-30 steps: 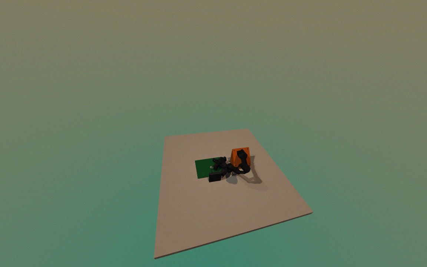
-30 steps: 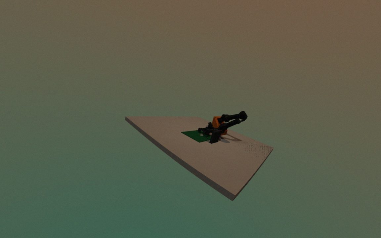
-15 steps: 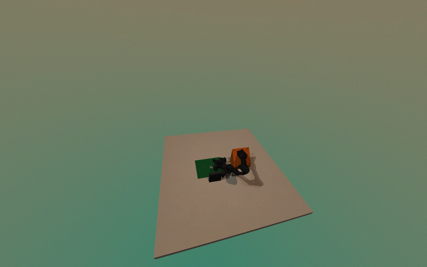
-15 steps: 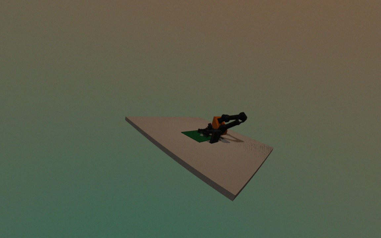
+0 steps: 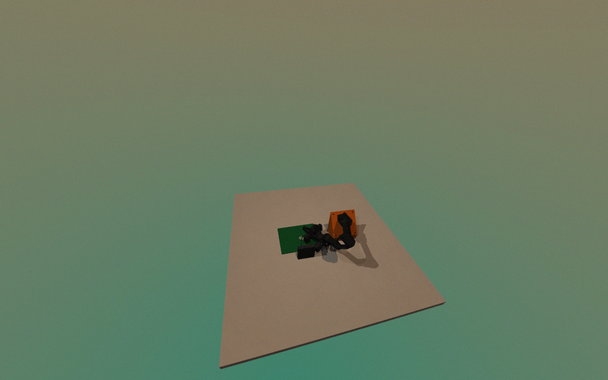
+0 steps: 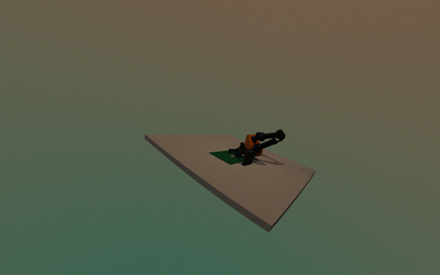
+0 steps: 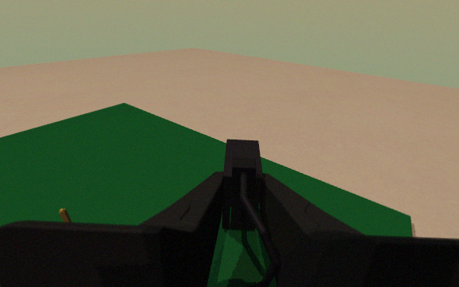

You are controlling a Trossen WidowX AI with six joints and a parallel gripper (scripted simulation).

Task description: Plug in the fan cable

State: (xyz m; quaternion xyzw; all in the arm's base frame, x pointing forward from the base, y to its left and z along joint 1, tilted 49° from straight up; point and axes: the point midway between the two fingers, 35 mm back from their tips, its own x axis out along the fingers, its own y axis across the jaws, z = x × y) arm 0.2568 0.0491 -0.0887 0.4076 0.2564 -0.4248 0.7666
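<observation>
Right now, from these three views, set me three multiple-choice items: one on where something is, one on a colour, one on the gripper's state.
1. Where does the plug sit in the wrist view?
A. between the fingers, above the board
B. lying on the bare table
C. on the orange base

2. What colour is the arm's base?
A. blue
B. orange
C. white

3. What is the gripper doing?
A. wide open, holding nothing
B. shut on nothing
C. shut on the plug

Answers: 1 A, the dark plug stands out between the two fingers with green board beneath; 2 B, the top view shows an orange block under the arm; 3 C, both fingers press the plug's sides, and its cable trails back between them.
</observation>
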